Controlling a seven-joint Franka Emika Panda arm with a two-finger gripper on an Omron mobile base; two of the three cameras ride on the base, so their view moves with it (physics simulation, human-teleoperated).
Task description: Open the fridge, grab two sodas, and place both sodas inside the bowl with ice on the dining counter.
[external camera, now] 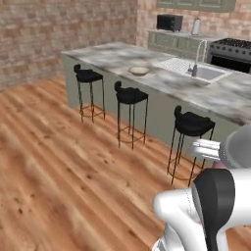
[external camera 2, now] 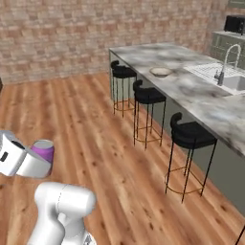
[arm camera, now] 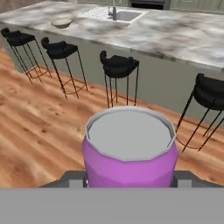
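Carrying the pink can [arm camera: 130, 153] upright, clamped in the gripper [external camera 2: 36, 160], toward the bowl [external camera: 139, 70] near the counter [external camera: 230, 95] front edge, left of the sink [external camera: 208, 73]; best kept level, cleared over the stools [external camera 2: 148, 95], lowered gently onto ice.

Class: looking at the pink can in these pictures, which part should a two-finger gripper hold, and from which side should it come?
Grip the pink can across its round side wall, below the grey top rim, coming in level from the side. It stands upright, so the gripper holding it this way leaves the flat base free to set down in the bowl.
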